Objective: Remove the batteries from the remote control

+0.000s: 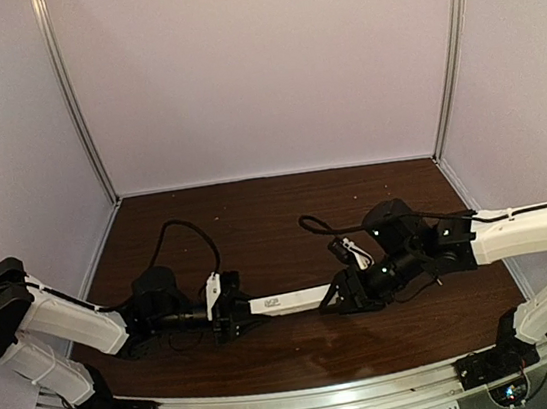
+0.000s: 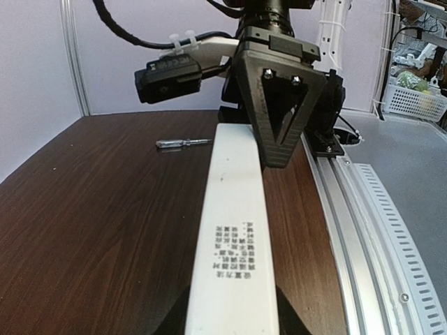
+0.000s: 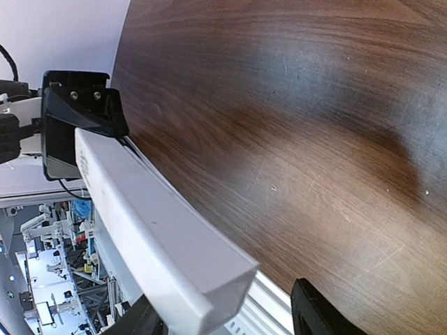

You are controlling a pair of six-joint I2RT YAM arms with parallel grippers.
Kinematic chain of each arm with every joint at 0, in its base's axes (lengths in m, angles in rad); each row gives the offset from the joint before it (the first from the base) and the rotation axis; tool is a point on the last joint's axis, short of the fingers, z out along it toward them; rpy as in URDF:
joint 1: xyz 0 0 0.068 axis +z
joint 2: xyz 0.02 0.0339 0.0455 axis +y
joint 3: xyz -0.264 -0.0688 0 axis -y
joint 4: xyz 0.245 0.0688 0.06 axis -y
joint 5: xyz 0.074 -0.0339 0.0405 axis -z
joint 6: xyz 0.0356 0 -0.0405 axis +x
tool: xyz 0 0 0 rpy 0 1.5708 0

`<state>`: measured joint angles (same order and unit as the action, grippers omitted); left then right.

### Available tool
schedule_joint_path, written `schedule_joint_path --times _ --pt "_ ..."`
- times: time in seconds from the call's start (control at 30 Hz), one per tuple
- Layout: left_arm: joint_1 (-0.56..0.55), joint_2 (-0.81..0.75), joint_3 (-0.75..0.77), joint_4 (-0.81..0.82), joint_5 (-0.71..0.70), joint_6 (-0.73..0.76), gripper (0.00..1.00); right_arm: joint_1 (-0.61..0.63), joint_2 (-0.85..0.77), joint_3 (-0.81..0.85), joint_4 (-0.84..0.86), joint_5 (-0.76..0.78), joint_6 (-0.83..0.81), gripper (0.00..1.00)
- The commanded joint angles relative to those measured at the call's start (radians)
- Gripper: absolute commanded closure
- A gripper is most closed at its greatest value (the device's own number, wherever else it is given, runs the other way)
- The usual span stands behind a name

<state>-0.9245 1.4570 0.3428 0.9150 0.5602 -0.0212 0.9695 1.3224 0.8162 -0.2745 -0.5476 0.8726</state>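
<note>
The remote control (image 1: 288,301) is a slim white bar held level well above the table between my two arms. My left gripper (image 2: 234,310) is shut on its near end, one black finger (image 2: 171,317) on each side; small dark print faces up. My right gripper (image 1: 351,295) is at the far end, open. In the right wrist view the remote's end (image 3: 202,269) rests against one finger (image 3: 140,317), with a clear gap to the other finger (image 3: 314,314). The batteries are hidden; no battery bay shows on the visible faces.
A small metal screwdriver with a clear handle (image 2: 183,143) lies on the dark wood table (image 1: 256,227) beyond the remote. An aluminium rail (image 2: 363,209) runs along the table's near edge beside the remote. White walls enclose the left, back and right.
</note>
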Motion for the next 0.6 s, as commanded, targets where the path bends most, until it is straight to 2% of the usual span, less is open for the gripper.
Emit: schedule_joint_path --times 0.0,0.57 --pt "0.004 -0.027 0.016 0.079 0.001 -0.010 1.00 -0.001 -0.036 -0.035 -0.016 0.044 0.019 0.40" --pt "0.004 -0.024 0.015 0.084 -0.003 -0.008 1.00 -0.005 -0.104 -0.101 -0.038 0.087 0.032 0.41"
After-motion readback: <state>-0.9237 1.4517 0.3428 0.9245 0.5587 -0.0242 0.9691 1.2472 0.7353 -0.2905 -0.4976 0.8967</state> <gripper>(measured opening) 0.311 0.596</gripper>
